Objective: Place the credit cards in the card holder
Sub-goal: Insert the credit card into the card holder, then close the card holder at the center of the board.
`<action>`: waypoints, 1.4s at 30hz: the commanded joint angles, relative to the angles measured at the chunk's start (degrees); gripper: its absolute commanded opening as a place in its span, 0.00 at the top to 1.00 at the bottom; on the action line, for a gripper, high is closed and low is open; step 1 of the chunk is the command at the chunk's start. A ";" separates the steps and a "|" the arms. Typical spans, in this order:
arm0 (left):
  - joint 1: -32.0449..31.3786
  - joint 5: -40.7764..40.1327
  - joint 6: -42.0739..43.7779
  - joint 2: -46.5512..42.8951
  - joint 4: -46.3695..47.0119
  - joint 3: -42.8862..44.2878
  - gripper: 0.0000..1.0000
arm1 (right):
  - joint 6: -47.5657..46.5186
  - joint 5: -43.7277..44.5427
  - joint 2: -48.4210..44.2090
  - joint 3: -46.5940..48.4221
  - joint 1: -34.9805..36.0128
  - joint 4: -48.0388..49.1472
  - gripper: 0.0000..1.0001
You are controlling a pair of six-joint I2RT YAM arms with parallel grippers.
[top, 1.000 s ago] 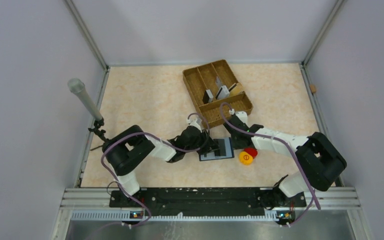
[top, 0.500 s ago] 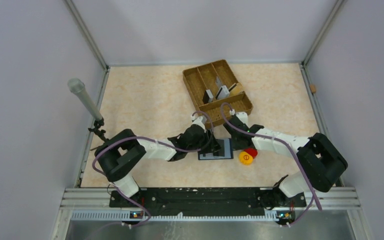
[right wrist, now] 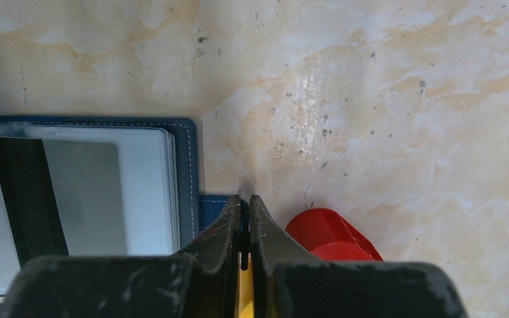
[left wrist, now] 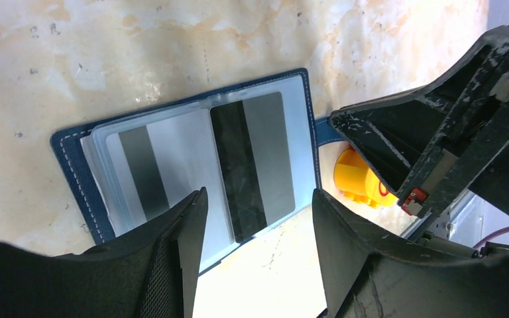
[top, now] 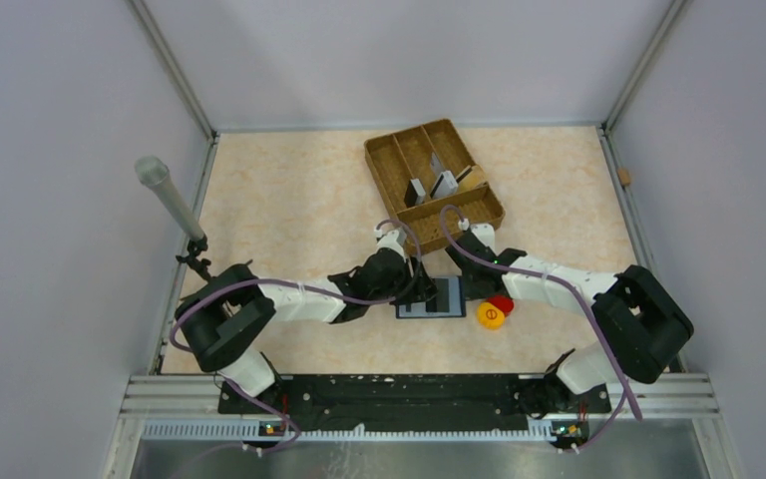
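Note:
The navy card holder (top: 432, 297) lies open on the table. In the left wrist view it (left wrist: 73, 165) shows two credit cards in its clear sleeves, one with a grey stripe (left wrist: 144, 173) and one with a dark stripe (left wrist: 255, 159). My left gripper (left wrist: 258, 195) is open and empty just above the holder's near edge; in the top view it (top: 425, 289) is at the holder's left. My right gripper (right wrist: 245, 200) is shut on the holder's blue snap tab (right wrist: 213, 204) at its right edge. Two more grey cards (top: 431, 187) stand in the brown tray.
A yellow round piece (top: 491, 316) and a red one (top: 502, 302) sit just right of the holder, touching my right fingers. The brown woven divided tray (top: 383, 186) is behind the holder. A microphone (top: 167, 196) on a stand is at the left wall.
My left arm's shoulder and elbow have swung left while its gripper stayed over the holder. The right arm and the holder have not moved.

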 commanded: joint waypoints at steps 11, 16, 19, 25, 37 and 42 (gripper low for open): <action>-1.00 4.05 -1.13 5.42 2.41 2.45 0.45 | 0.10 0.91 -1.22 0.70 0.61 0.00 1.00; -1.00 4.40 -0.63 6.60 2.64 3.21 0.45 | 0.13 0.81 -1.20 0.72 0.61 0.09 1.00; -1.06 4.79 -0.20 7.19 3.62 3.63 0.46 | 0.18 0.74 -1.20 0.65 0.61 0.13 1.00; -1.43 4.75 0.68 7.36 5.07 5.14 0.46 | 0.47 0.84 -1.03 0.37 0.61 0.33 1.00; -1.70 9.79 -0.47 9.48 14.59 4.81 0.46 | 0.89 1.73 -1.38 0.35 0.61 -0.32 1.00; -1.54 7.63 0.87 4.83 14.16 2.24 0.43 | 0.85 1.86 -4.11 1.66 0.61 -2.52 1.00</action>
